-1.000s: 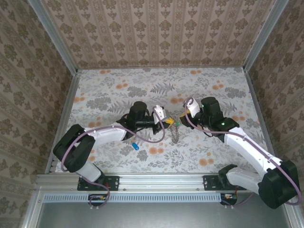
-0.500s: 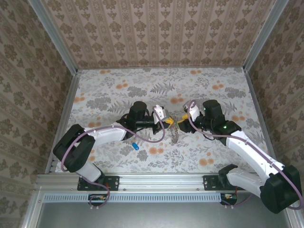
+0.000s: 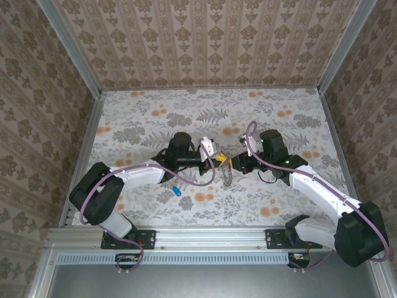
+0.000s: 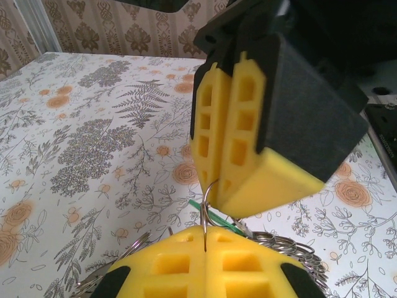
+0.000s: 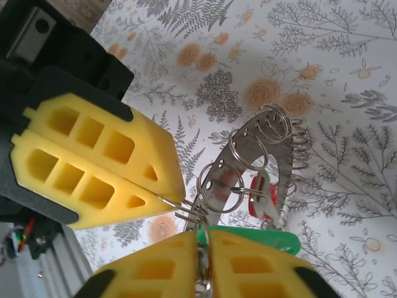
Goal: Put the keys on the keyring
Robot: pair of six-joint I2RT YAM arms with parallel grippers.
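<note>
The thin silvery keyring [image 5: 189, 210] hangs in the air between both grippers. My left gripper [image 4: 205, 239] is shut on its wire, which runs down into the seam of the yellow pads. My right gripper [image 5: 203, 245] is closing on the same ring from the other side. Its pads [image 4: 239, 133] meet the left pads [image 5: 93, 158] tip to tip above the table [image 3: 218, 161]. A green key [image 5: 263, 238] sits just behind the right pads, and its shaft [image 4: 217, 212] shows too. A red key [image 5: 260, 191] dangles lower. A blue key [image 3: 177, 190] lies on the table beside the left arm.
A flat metal plate [image 5: 245, 158] with several smaller rings and a coil of rings [image 4: 291, 245] dangles from the keyring [image 3: 229, 177]. Patterned walls enclose the floral table on three sides, and an aluminium rail [image 3: 205, 239] runs along the near edge.
My right gripper has moved left and a little nearer, closing up tip to tip with the left gripper at the keyring. The left arm has stayed still.
</note>
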